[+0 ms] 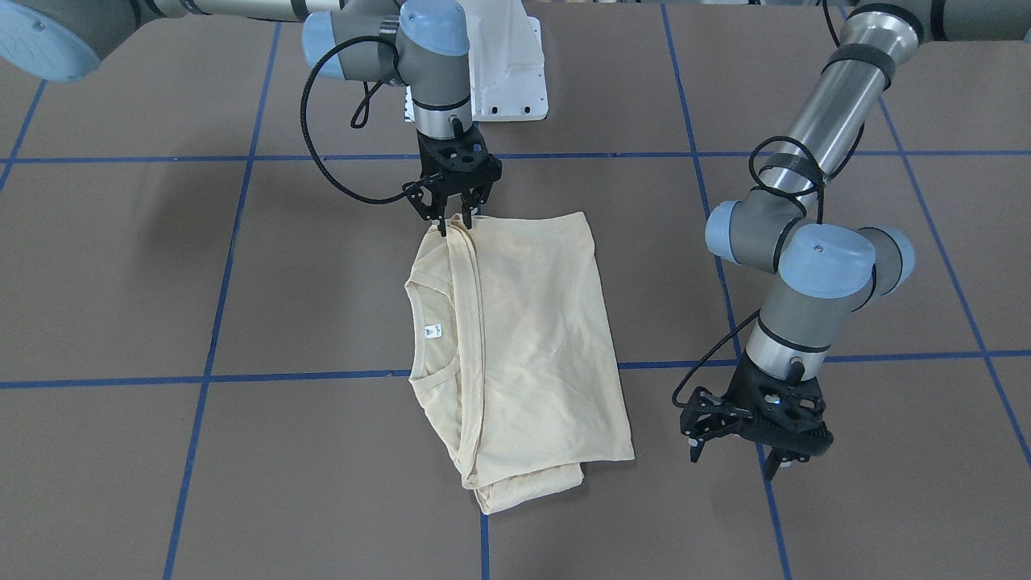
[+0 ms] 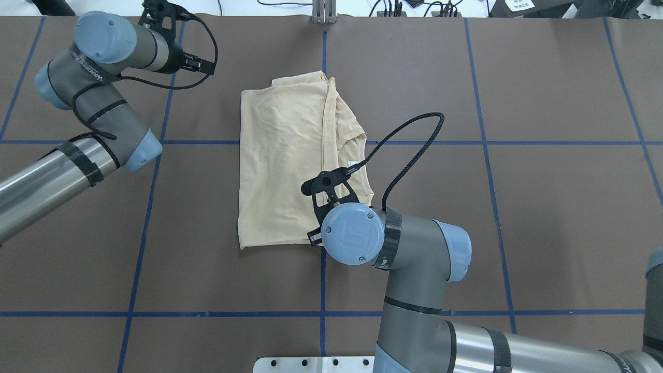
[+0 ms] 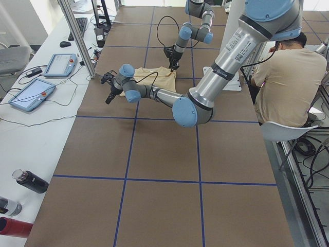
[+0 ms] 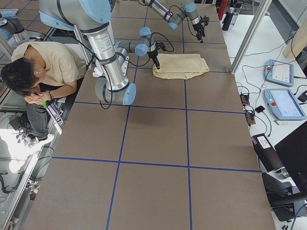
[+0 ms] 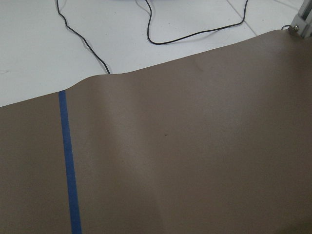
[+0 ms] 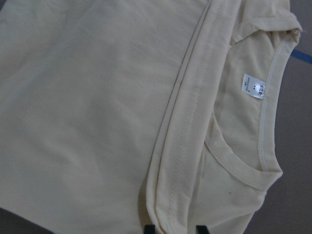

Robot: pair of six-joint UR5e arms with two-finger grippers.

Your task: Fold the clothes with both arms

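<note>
The clothes are one pale cream-yellow shirt [image 1: 532,338] lying folded into a long rectangle on the brown table, its round neck and small white label [image 1: 432,330] facing up. My right gripper [image 1: 455,225] points straight down at the shirt's corner nearest the robot base. It is partly closed, and its fingertips [image 6: 150,229] straddle the doubled hem. In the overhead view the right wrist hides that gripper above the shirt [image 2: 279,155]. My left gripper [image 1: 733,459] hangs open and holds nothing, above bare table beside the shirt's far end. Its wrist camera shows the table and cables past its edge.
The white pedestal base [image 1: 507,72] stands behind the shirt. Blue tape lines [image 1: 322,376] grid the table. A seated person [image 3: 288,82] is beside the robot. Tablets [image 4: 280,72] and cables lie past the table's far edge [image 5: 146,68], and bottles [image 3: 31,180] stand on a side bench.
</note>
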